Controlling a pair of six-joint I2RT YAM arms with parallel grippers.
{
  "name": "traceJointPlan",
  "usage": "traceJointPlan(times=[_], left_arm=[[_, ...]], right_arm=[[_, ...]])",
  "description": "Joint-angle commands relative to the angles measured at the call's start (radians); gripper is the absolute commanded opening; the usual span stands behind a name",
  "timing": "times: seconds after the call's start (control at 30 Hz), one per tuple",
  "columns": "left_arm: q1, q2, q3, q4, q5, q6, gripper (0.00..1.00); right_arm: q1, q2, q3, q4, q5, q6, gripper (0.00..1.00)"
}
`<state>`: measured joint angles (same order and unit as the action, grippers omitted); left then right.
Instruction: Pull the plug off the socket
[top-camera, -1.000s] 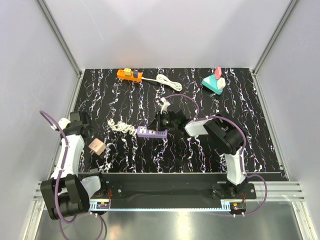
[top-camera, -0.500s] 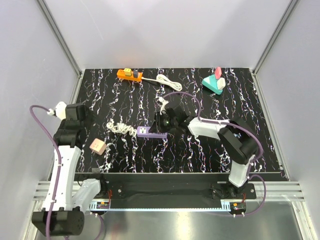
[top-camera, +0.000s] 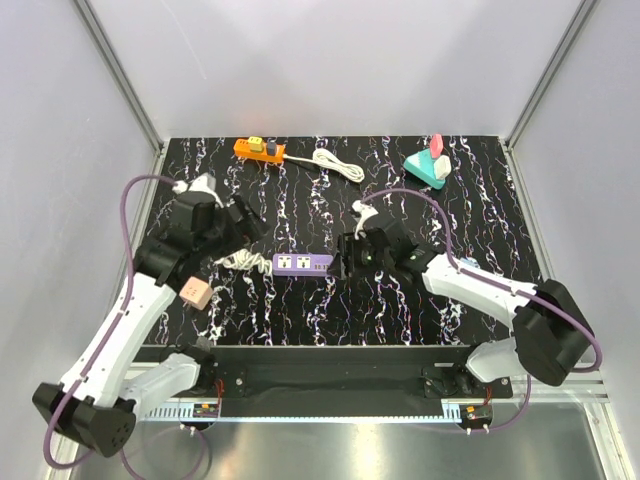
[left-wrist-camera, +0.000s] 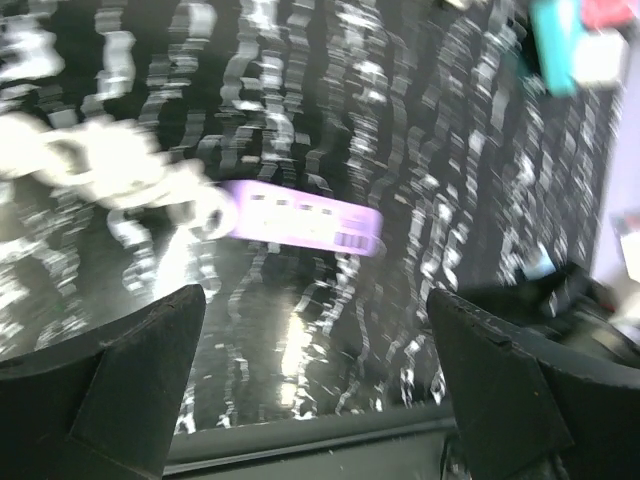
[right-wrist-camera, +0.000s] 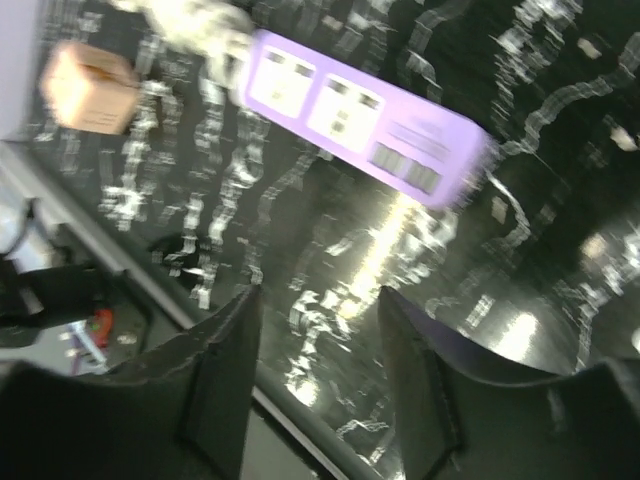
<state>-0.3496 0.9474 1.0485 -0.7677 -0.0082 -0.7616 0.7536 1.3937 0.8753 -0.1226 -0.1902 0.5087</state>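
pale grey walls close in a black marbled worktop (top-camera: 480, 230) streaked with white and purple. near its middle lies a flat purple power strip (top-camera: 303, 263), long axis running 9 to 3 o'clock, its socket faces turned up. a white coiled cord (top-camera: 237, 257) bunches against its 9 o'clock end. a small pinkish-tan cube (top-camera: 194, 292) sits toward 8 o'clock from the strip, near the front edge. at the far edge, around 11 o'clock, rests an orange power strip (top-camera: 259, 150) with a loose white cable (top-camera: 338, 163) trailing toward 3 o'clock; at 1 o'clock stands a teal wedge-shaped block (top-camera: 427, 170) topped with pink and white pieces. the right fingers (right-wrist-camera: 225, 370) hover just beside the purple strip's 3 o'clock end, spread apart with only worktop showing between them, gripping nothing. the left fingers (left-wrist-camera: 150, 360) hang at about 10 o'clock from the strip, over the coiled cord, spread wide and bare. the wrist views are motion-blurred, and a plug cannot be picked out in any view.
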Motion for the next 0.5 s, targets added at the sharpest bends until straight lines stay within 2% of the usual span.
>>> traceJointPlan(times=[0.0, 0.03, 0.2, 0.33, 0.47], left_arm=[[-0.061, 0.040, 0.064, 0.154, 0.090, 0.056, 0.99], [-0.068, 0.047, 0.053, 0.186, 0.094, 0.056, 0.99], [-0.072, 0.149, 0.030, 0.451, 0.140, 0.048, 0.99], [-0.071, 0.269, 0.111, 0.544, 0.108, 0.109, 0.99], [-0.043, 0.399, 0.212, 0.600, 0.111, 0.194, 0.99]], right_arm=[[-0.031, -0.054, -0.036, -0.071, 0.118, -0.019, 0.61], [-0.042, -0.065, -0.042, -0.075, 0.124, -0.022, 0.64], [-0.100, -0.070, -0.033, -0.072, 0.222, -0.061, 0.94], [-0.172, 0.043, 0.065, -0.035, 0.230, -0.035, 1.00], [-0.220, 0.285, 0.287, 0.006, 0.219, -0.006, 1.00]])
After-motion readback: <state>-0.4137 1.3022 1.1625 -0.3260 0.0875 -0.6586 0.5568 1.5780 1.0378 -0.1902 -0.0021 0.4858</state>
